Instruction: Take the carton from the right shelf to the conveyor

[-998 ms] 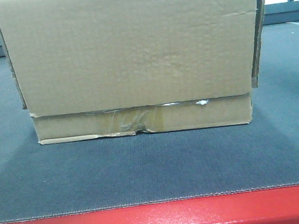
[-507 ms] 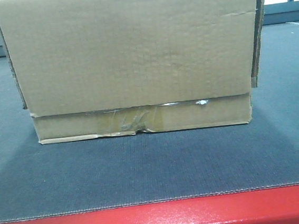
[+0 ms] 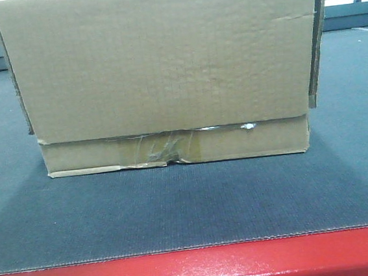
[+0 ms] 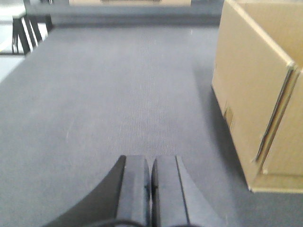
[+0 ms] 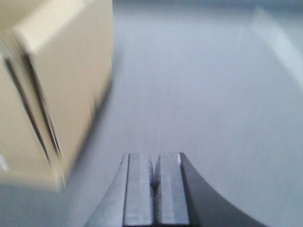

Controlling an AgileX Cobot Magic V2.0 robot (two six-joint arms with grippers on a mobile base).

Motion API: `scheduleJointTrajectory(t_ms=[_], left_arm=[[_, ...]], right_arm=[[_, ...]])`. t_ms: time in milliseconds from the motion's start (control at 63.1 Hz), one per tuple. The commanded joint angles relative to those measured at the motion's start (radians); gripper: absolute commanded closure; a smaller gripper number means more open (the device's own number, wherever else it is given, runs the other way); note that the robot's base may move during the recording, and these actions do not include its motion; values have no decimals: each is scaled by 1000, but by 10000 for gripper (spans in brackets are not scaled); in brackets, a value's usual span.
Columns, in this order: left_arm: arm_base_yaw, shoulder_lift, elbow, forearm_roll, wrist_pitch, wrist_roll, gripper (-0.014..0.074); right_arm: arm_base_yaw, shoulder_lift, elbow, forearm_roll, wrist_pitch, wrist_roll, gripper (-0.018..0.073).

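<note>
A glossy red frame edge (image 3: pixel 196 268) runs across the foreground of the front view, bordering the conveyor (image 3: pixel 190 206), a wide belt of dark grey, finely ribbed fabric. On the belt, set back from the red edge, sits the carton (image 3: pixel 164 68), a large rectangular box of plain brown corrugated cardboard. Crinkled clear tape (image 3: pixel 165 145) crosses its lower seam, and the bottom edge beneath is torn and ragged.

In the left wrist view, the left gripper (image 4: pixel 150 189) points out over bare belt, its two dark, flat-faced fingers (image 4: pixel 134 191) pressed together with nothing between them. The carton stands ahead and to its right, apart from the fingers, showing a side flap along its near corner.

In the right wrist view, which is blurred, the right gripper (image 5: pixel 155 189) likewise aims across the belt, its grey fingers (image 5: pixel 138 189) closed on each other and holding nothing. The carton lies ahead and to its left, not touching the fingers.

Beyond the carton, a far edge of the belt and dim background structures are visible.
</note>
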Motion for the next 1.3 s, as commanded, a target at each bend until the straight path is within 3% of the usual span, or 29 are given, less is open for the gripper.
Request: scheduleJointTrajectory(t_ms=[0,238,998,1109,1141,1283], left_arm=[[0,-27,1,-7,-23,1,582],[0,-39,1,-7,-23,1,582],[0,-39,1,-7,-23,1,582],[14,-67,6,-95,-15,3,582],[24,-83,11,-121,-15,16,582],[84,-180,96,-216,-74,239,582]], right_arm=[[-2,-120,3,-10,-26,-6,627],[-2,-324,3,-10,-26,-6,627],[-2,-327,3,-10,-29,-6,627],[-2,-327,3,-10,-29,-6,627],[-2,-327,3,-10,-29,-6,627],[-2,-327,3,-10,-29,-6,627]])
